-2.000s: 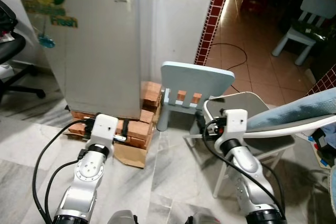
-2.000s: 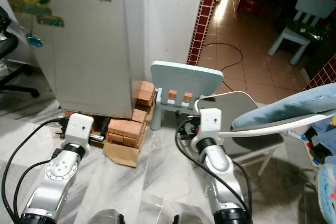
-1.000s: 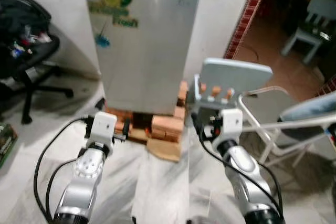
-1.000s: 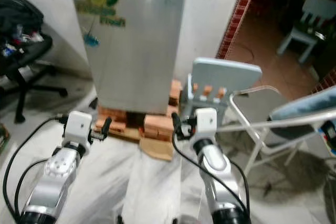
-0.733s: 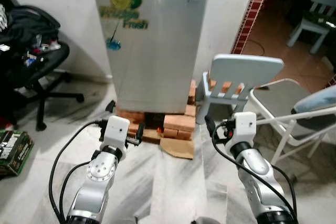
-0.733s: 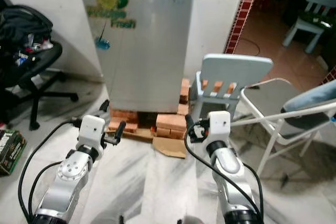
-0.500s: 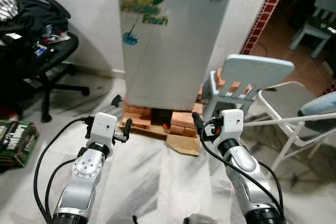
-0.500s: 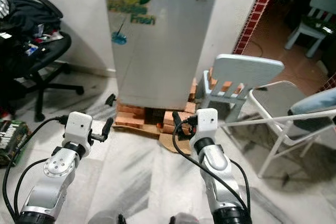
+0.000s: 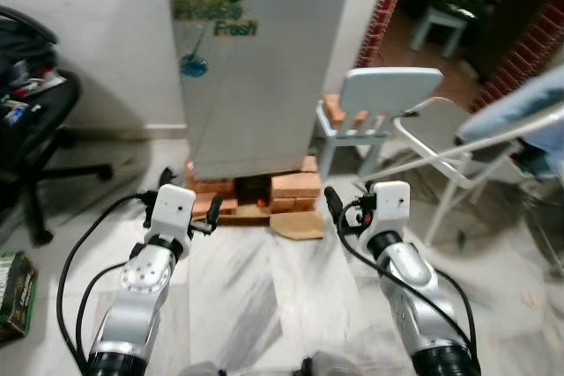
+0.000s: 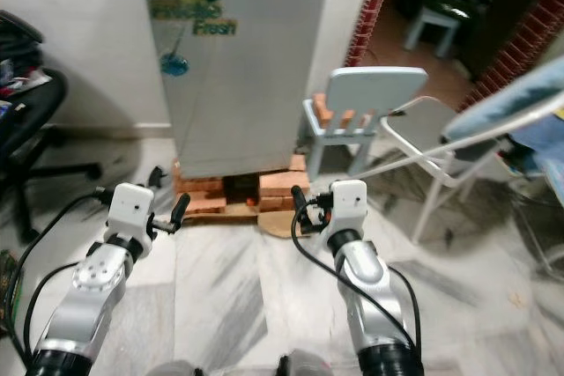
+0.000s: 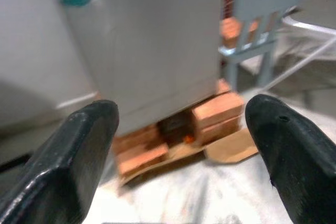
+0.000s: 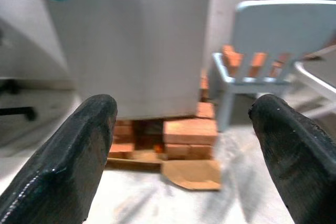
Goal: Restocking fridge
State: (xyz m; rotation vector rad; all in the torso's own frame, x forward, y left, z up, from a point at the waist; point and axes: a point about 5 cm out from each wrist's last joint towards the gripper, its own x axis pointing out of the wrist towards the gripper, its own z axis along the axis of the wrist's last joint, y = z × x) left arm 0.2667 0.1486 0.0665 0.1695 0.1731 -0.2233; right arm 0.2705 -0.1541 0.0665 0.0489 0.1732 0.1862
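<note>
A small grey fridge (image 9: 256,59) with a green "Fresh" logo stands straight ahead against the wall, its door closed. It rests on a stack of orange bricks (image 9: 286,187). Both silver arms reach forward above the floor, short of the fridge. My left gripper (image 11: 178,129) is open, with nothing between its black fingers (image 9: 214,209). On the other side, my right gripper (image 12: 184,129) is also open and empty, one of its fingers (image 9: 332,202) pointing at the bricks.
A pale blue child's chair (image 9: 379,99) stands right of the fridge, a metal folding chair (image 9: 441,143) beside it. A black office chair (image 9: 26,129) is at far left, a green box (image 9: 13,292) on the floor. Cardboard (image 9: 295,224) lies before the bricks.
The whole view has swung as the camera moved, bringing the fridge from the left edge towards the middle. Both arms keep the same forward pose, grippers still open.
</note>
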